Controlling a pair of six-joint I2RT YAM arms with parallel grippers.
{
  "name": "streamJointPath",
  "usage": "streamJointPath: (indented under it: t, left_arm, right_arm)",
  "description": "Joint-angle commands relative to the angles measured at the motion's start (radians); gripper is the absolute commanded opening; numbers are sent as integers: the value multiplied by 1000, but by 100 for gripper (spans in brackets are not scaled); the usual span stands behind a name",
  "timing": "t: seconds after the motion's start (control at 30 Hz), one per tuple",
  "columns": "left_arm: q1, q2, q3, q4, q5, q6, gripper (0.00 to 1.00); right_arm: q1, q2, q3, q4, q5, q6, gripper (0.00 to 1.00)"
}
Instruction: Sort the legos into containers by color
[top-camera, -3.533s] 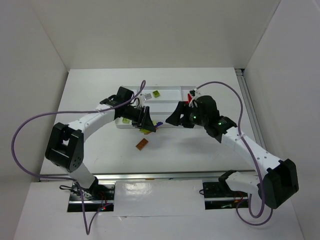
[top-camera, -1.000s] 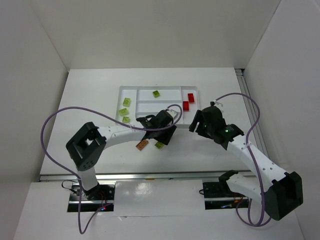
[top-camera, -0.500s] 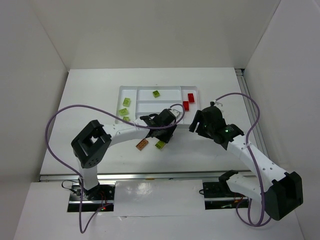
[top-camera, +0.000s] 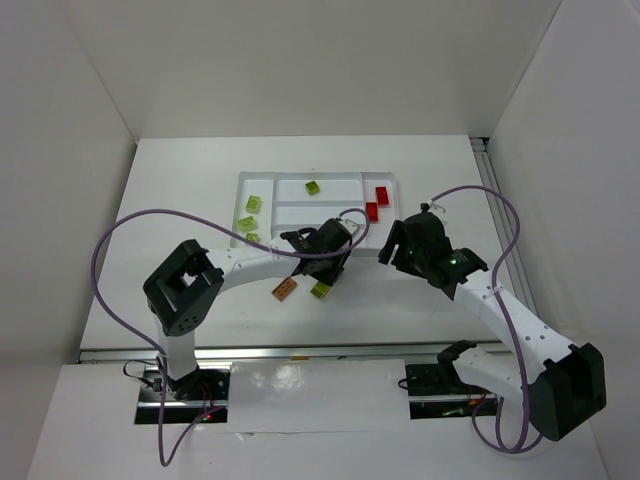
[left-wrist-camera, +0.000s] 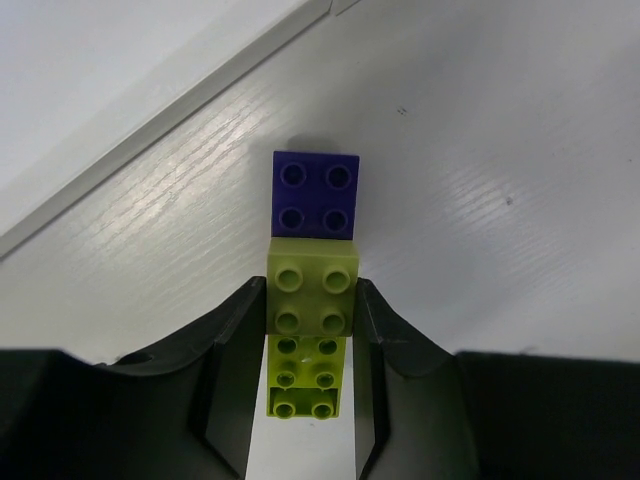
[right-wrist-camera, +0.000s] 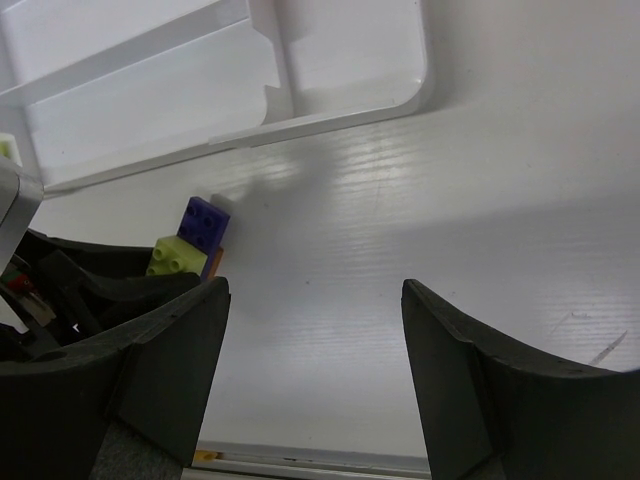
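The left claw (left-wrist-camera: 312, 300) is nearly closed, its fingers pressed on both sides of a green brick (left-wrist-camera: 313, 295). The grip looks firm, though contact is hard to confirm. The brick sits on the table (left-wrist-camera: 480, 200) just outside the tray (top-camera: 300, 176). A purple brick (left-wrist-camera: 316, 195) touches its far end. The right claw (right-wrist-camera: 312, 300) is open and empty, over the table nearby.
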Motion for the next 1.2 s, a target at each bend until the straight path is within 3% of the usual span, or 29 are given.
streamJointPath:
  t: [0.0, 0.03, 0.17, 0.37, 0.5, 0.57, 0.67, 0.9, 1.17]
  left_arm:
    - [-3, -36, 50, -40, -12, -5, 9]
    - [-3, -46, 61, -65, -1, 4, 0]
    - [87, -139, 26, -51, 310, 34, 0]
    - [305, -303, -11, -13, 763, 71, 0]
    - [472, -323, -109, 195, 1134, -92, 0]
    - [501, -334, -141, 298, 1165, -136, 0]
    - [501, -343, -142, 299, 1185, -136, 0]
    - [543, -375, -201, 450, 1278, -249, 0]
    - [552, -385, -201, 509, 1288, -301, 0]
  right_arm:
    - [-6, -6, 15, -10, 11, -8, 77]
    - [-6, -6, 15, -10, 10, -8, 77]
    - [-6, -26, -6, 14, -61, -52, 77]
    - [-17, -90, -46, 160, -307, -140, 82]
    - [-37, -141, -46, 257, -478, -207, 90]
    - [-37, -150, -46, 345, -625, -217, 93]
    - [-37, -126, -56, 451, -747, -197, 97]
    - [-28, -21, -106, 744, -847, -80, 97]
    - [60, 89, -97, 870, -870, -62, 96]
